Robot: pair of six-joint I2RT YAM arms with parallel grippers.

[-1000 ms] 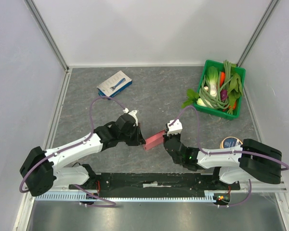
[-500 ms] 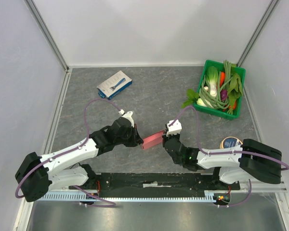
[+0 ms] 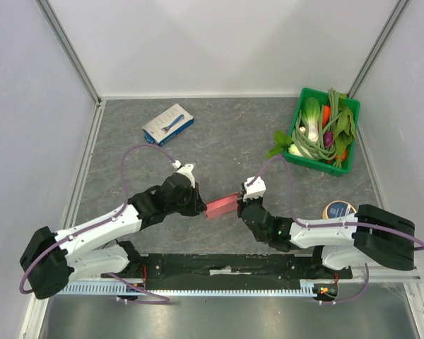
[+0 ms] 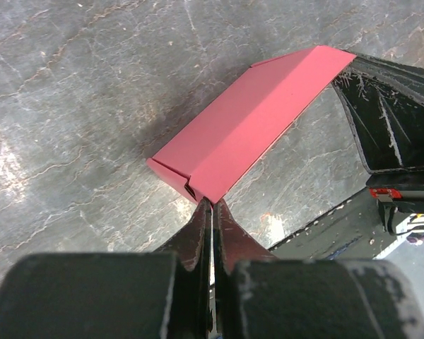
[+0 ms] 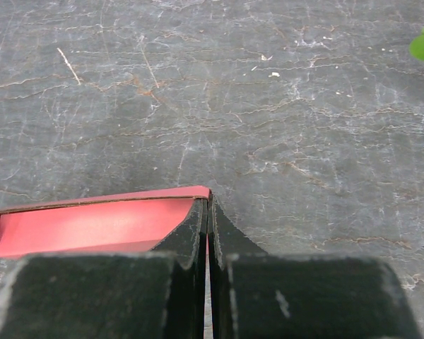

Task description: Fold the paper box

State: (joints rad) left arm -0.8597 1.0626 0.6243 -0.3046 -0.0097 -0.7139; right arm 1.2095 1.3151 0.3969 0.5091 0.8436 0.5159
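Left tool (image 3: 202,205): fingers pressed together, pinching a corner of the paper box (image 3: 222,205) right at the tips. Reason, est.: anchors that end so the card can't swing while the other end is worked. Paper box: spans the gap btwn the two tools, one end in each. It looks raised off the bench (image 3: 233,141), w/ a shadow beneath, though contact along its low edge can't be ruled out. Appearance: plain pink-red card, thin, unmarked. It is opened out to a long narrow hollow box w/ one crease running lengthwise, giving a broad top panel and a shallow side wall. The end at the left tool shows a tucked flap and a small dark slot, so layers overlap there. Surface smooth, no tears seen. Right tool (image 3: 239,205): fingers likewise clamped together, nipping the opposite end's edge, a sliver of red visible btwn them. Reason, est.: the opposing grip holds the box taut and level, so either wrist could turn a panel about the crease. Stage, est.: mid-fold, walls not yet squared. Beyond the right tool, well apart: green crate (image 3: 312,91) of veg, not involved.
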